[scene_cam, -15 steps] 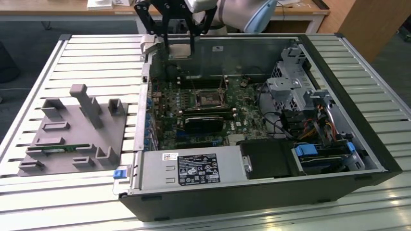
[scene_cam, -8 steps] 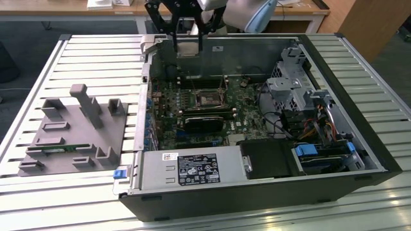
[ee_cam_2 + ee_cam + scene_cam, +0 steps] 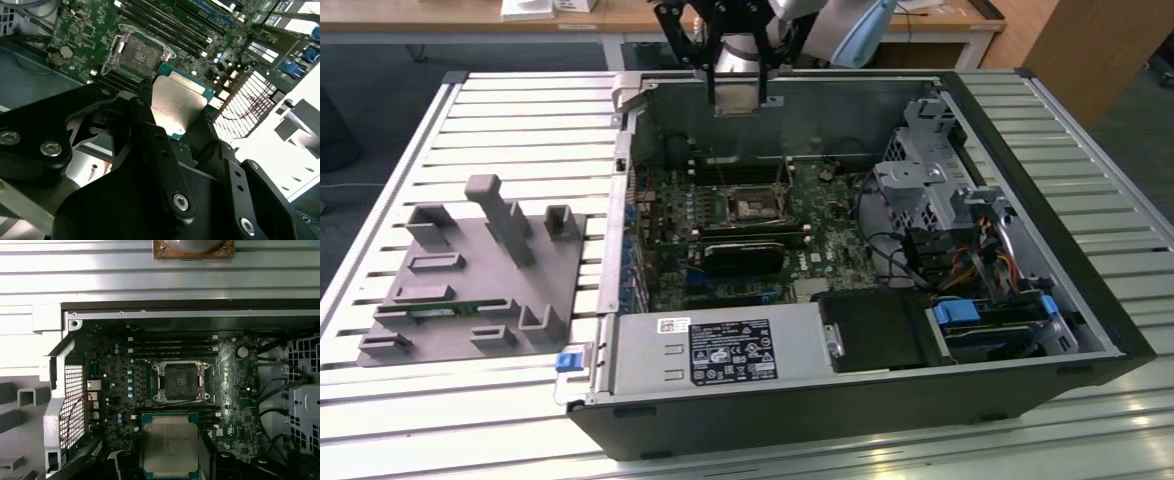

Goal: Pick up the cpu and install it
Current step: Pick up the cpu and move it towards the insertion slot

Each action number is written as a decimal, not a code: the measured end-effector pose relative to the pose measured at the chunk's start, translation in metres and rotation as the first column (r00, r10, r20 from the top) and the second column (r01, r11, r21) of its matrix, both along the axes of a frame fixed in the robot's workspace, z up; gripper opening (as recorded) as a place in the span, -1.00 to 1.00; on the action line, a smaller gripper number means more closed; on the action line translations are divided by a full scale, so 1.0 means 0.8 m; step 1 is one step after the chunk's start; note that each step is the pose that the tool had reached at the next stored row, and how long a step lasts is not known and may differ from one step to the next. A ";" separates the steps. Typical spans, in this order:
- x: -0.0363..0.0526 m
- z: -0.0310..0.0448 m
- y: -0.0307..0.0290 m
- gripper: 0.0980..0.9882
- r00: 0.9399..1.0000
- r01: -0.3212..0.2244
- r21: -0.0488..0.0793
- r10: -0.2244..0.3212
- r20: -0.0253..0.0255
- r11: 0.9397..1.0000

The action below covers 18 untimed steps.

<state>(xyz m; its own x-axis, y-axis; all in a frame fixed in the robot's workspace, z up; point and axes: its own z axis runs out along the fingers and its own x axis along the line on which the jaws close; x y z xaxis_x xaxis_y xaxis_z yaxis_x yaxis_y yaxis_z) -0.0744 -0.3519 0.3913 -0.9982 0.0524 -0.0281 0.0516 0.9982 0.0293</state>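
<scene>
My gripper (image 3: 736,88) is shut on the cpu (image 3: 736,97), a flat silver square with a pale rim. It hangs above the inside of the open computer case (image 3: 1067,300). In both wrist views the cpu (image 3: 176,102) (image 3: 170,445) sits edge-held between the black fingers (image 3: 150,130) of the gripper (image 3: 175,110). The empty cpu socket (image 3: 754,205) (image 3: 137,55) (image 3: 180,381), framed in metal with its lid open, lies on the green motherboard (image 3: 834,255) below and apart from the chip.
A black block (image 3: 744,250) lies on the board just nearer than the socket. A power supply (image 3: 720,355) and drive cage (image 3: 947,190) fill the case's near side and the exterior view's right. A grey parts fixture (image 3: 467,280) holds a green memory stick (image 3: 447,310).
</scene>
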 end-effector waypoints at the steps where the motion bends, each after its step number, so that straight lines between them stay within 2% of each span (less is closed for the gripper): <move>1: 0.004 0.0000 0.0006 -0.04 1.000 0.000 0.000 0.000 0.000 1.000; 9: 0.038 -0.0004 0.0081 -0.04 1.000 0.000 0.000 0.000 0.003 1.000; 18: 0.073 -0.0008 0.0130 -0.04 1.000 0.000 0.000 0.000 0.005 1.000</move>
